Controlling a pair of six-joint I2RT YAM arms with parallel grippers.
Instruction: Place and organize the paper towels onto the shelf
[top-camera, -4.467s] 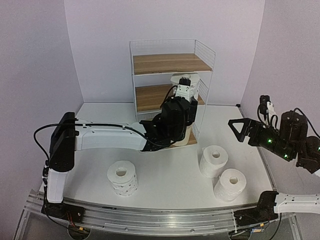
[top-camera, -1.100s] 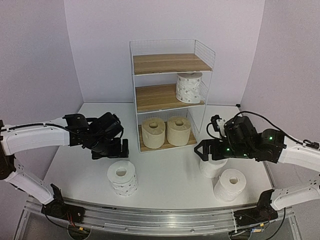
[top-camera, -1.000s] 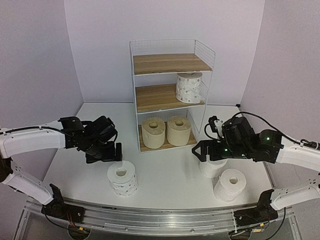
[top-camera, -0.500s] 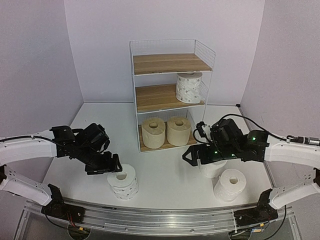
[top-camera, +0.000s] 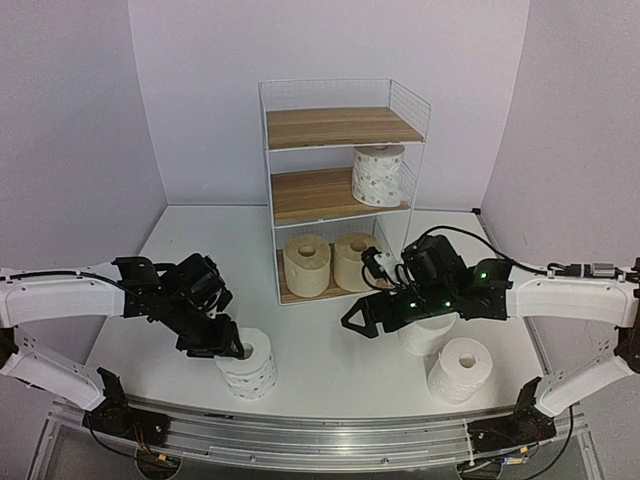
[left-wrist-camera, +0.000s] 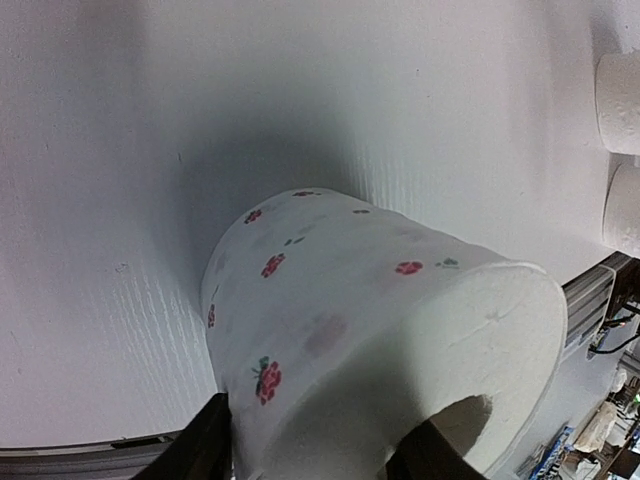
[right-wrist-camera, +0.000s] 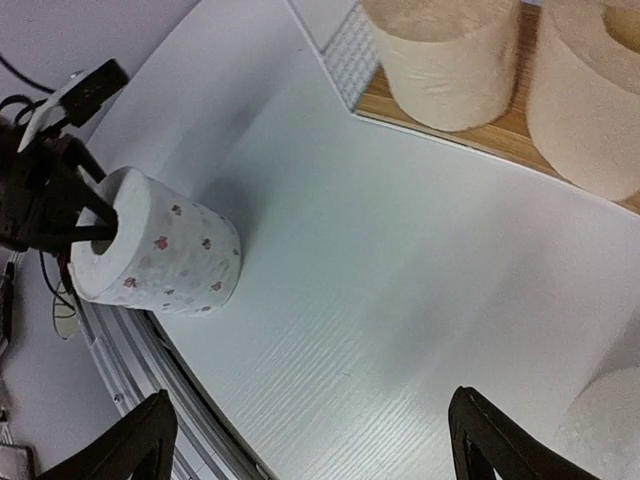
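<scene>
White with small dots, one dotted roll stands on the table in front of the shelf, off its left side. The left gripper is closing on the roll's wall, one finger in the hollow core and one outside. Two plain white rolls stand off the shelf's right side, with the right gripper spread wide just before the bottom board. That board holds two beige rolls, and a second dotted roll stands on the middle board.
</scene>
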